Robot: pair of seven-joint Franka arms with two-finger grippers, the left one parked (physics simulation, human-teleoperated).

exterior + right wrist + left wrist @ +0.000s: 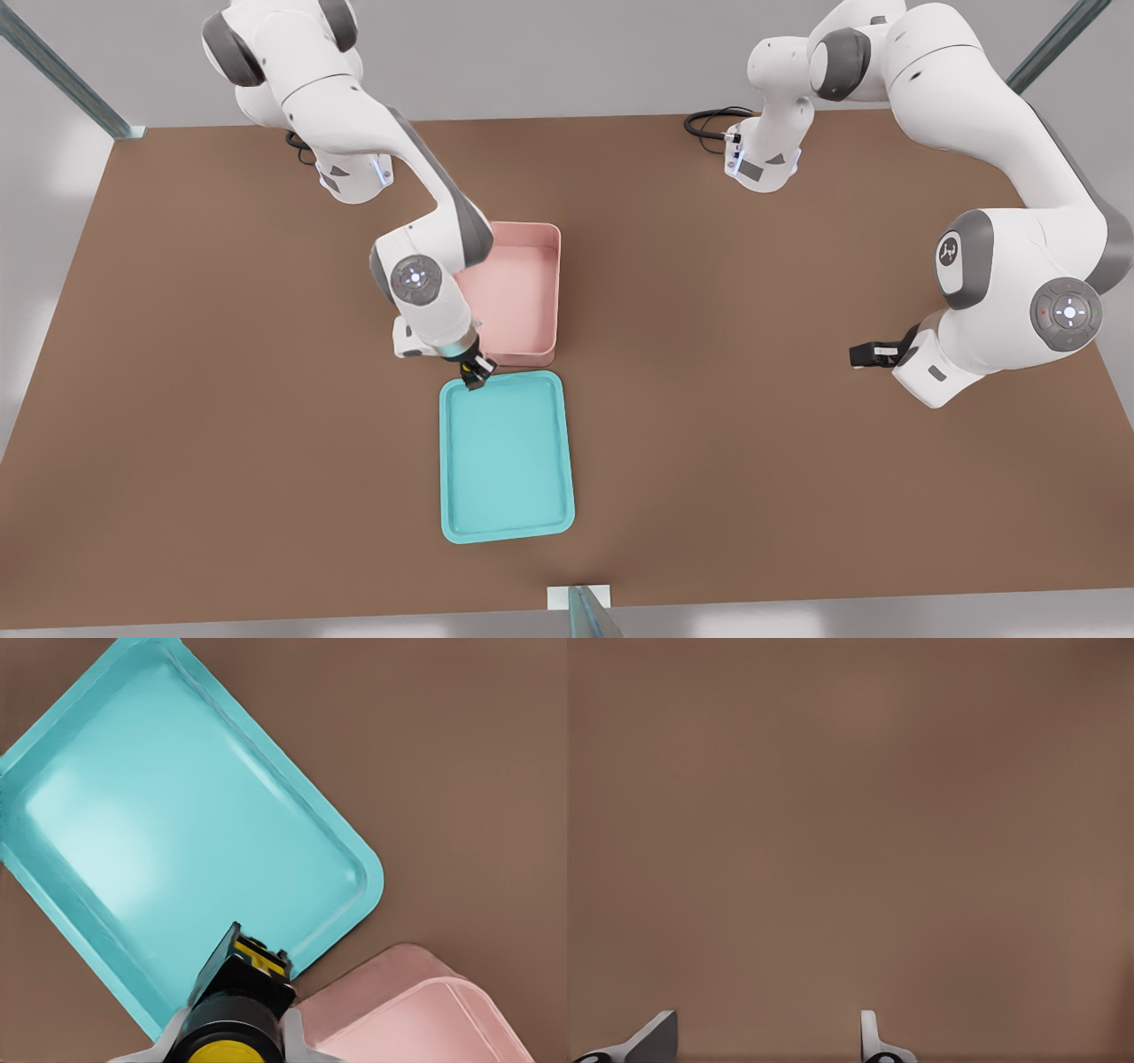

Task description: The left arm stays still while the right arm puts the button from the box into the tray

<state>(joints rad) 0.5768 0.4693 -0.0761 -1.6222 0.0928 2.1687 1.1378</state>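
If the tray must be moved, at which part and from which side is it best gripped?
Probably the low rim of the tray, mid long side, from above, one finger inside, one outside: it lies flat and looks too wide to span. The gripper, holding the button, is over its corner by the box.

Soft, even light fills the room; the brown table (797, 443) shows faint shadows only. Pale glare lies on the tray (97, 850) floor. The wrist views look slightly smeared.
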